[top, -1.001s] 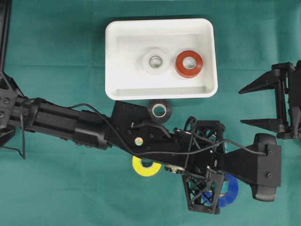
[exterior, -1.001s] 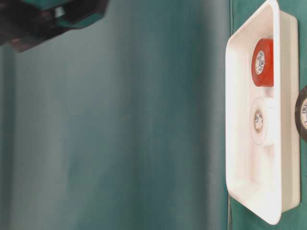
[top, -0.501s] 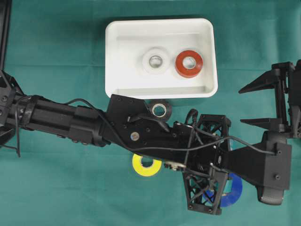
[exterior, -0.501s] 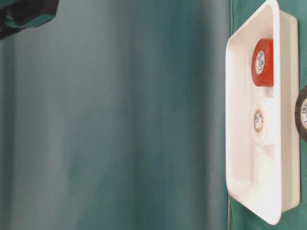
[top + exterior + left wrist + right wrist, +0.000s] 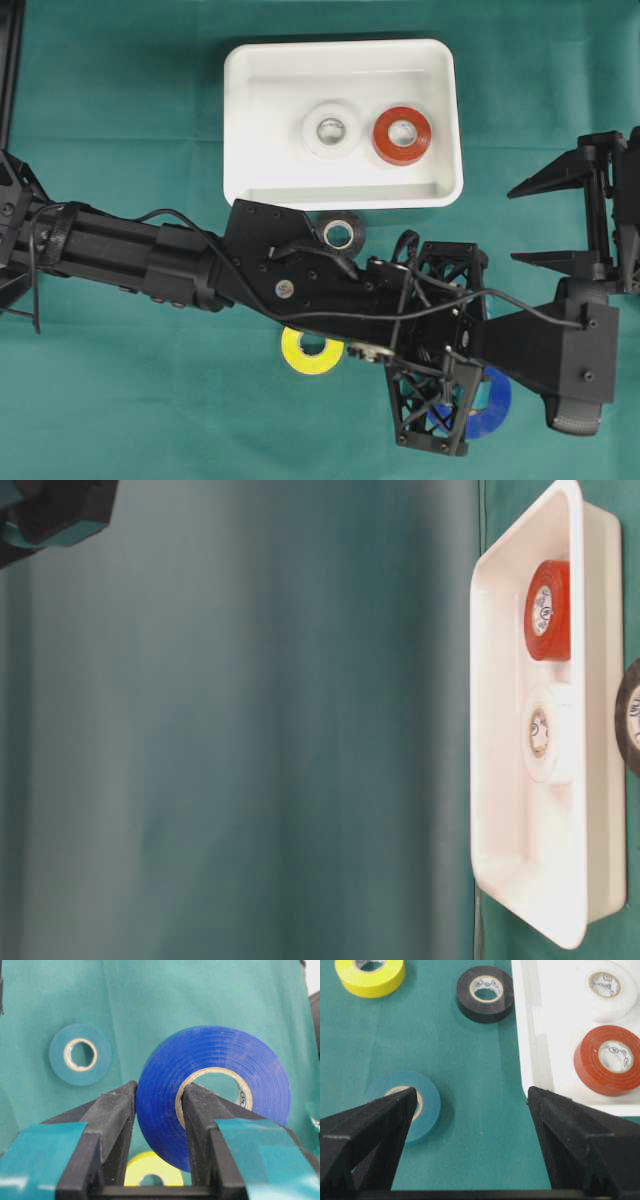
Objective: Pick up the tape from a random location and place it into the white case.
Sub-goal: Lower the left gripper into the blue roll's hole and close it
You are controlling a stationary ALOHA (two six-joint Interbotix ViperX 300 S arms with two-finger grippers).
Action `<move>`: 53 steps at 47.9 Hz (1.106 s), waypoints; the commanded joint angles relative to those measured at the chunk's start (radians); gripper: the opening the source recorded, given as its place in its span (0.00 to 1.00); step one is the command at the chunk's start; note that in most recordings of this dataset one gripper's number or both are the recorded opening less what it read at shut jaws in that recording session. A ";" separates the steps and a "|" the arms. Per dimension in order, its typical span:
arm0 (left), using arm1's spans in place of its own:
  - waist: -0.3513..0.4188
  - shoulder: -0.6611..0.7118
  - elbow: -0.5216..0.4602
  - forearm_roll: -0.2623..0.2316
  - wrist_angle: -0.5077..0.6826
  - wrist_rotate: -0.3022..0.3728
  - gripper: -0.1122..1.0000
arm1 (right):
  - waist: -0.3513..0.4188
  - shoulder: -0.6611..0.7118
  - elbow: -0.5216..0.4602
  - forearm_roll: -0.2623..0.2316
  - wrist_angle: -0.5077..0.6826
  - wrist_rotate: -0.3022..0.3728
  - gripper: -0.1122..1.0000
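Left arm: reaches across the tabletop point(image 5: 120, 400) from the left edge toward the lower right of the overhead view. The left gripper point(image 5: 157, 1105) is clamped on the blue tape point(image 5: 215, 1095), one finger against the roll's outer face and the other inside its core, so the wall of the roll is pinched between them. In the wrist view the roll stands tilted up on edge, its open core facing the camera; its lower edge is well clear of the cloth.

Centre: the white case point(image 5: 240, 120) lies up and to the left of the held roll in the overhead view, well apart, with its long axis running left to right. It contains a white tape point(image 5: 331, 130) and a red tape point(image 5: 402, 135), both lying flat. A black tape point(image 5: 340, 234) sits just outside its near rim; a yellow tape point(image 5: 310, 350) lies under the arm.

Right: the right gripper point(image 5: 470, 1105) hangs with fingers wide apart, holding nothing, beside a teal tape point(image 5: 405, 1105).

Judgement: the carry runs up-left to the case; the left arm has it.
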 commanded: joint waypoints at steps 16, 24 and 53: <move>0.000 -0.058 -0.028 0.003 -0.003 -0.002 0.31 | -0.002 0.002 -0.023 -0.002 -0.005 -0.002 0.88; 0.000 -0.058 -0.029 0.003 -0.003 0.000 0.31 | -0.002 0.003 -0.023 -0.002 -0.005 -0.002 0.88; -0.002 -0.063 -0.023 0.003 0.034 -0.003 0.31 | -0.002 0.003 -0.023 -0.002 -0.005 -0.002 0.88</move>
